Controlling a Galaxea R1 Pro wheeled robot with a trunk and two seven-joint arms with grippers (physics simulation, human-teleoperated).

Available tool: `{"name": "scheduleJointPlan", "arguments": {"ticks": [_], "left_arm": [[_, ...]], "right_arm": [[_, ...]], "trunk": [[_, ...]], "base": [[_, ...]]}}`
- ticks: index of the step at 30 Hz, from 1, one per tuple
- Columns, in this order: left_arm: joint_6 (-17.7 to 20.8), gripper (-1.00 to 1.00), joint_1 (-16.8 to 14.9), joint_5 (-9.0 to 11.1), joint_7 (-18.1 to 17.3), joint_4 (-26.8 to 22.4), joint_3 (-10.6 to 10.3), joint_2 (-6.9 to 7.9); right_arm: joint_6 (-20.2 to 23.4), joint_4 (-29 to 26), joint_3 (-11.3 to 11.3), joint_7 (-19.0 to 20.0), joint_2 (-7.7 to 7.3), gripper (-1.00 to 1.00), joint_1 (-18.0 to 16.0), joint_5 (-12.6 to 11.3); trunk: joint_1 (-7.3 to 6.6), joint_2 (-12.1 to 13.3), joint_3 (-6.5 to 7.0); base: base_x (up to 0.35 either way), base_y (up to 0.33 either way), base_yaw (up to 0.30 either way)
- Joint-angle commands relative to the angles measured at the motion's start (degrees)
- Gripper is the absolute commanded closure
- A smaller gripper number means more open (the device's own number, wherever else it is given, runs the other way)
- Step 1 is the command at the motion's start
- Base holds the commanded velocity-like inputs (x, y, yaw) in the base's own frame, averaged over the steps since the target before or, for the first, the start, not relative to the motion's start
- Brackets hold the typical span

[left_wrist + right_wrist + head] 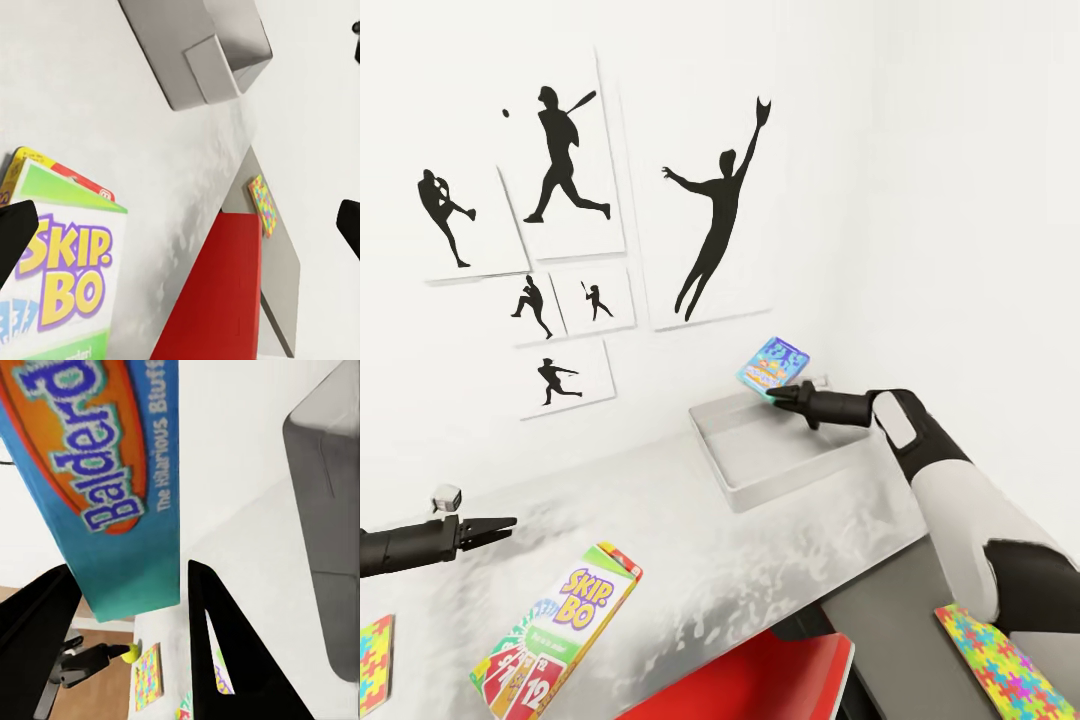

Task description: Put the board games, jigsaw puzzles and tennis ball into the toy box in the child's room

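So the right gripper is clamped on the blue Balderdash board game, holding it up over the far edge of the grey toy box on the pale table. The left gripper hangs with its jaws apart, nothing in it, above the Skip-Bo box. Jigsaw puzzles lie at both near corners.

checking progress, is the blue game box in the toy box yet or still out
Out. The right gripper holds the blue game box in the air above the toy box, whose visible interior looks empty.
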Motion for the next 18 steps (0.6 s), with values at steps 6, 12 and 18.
{"name": "scheduleJointPlan", "arguments": {"ticks": [6, 12, 18], "left_arm": [[0.61, -1.00, -0.05, -0.04, -0.24, 0.00, -0.01, -0.04], [0.61, -1.00, -0.05, -0.04, -0.24, 0.00, -0.02, -0.08], [0.60, -1.00, -0.05, -0.04, -0.24, 0.00, -0.02, -0.08]], "right_arm": [[0.20, 5.49, -2.09, 0.37, -0.94, 1.00, -2.76, -0.08], [0.33, 6.70, -4.19, 0.31, -1.08, 1.00, -3.05, -0.21], [0.51, 7.07, -4.46, 0.30, -1.22, 1.00, -3.09, -0.23]], "trunk": [[0.03, -0.13, -0.12], [0.03, -0.13, -0.12], [0.03, -0.13, -0.12]], "base": [[0.000, 0.000, 0.000], [0.000, 0.000, 0.000], [0.000, 0.000, 0.000]]}}
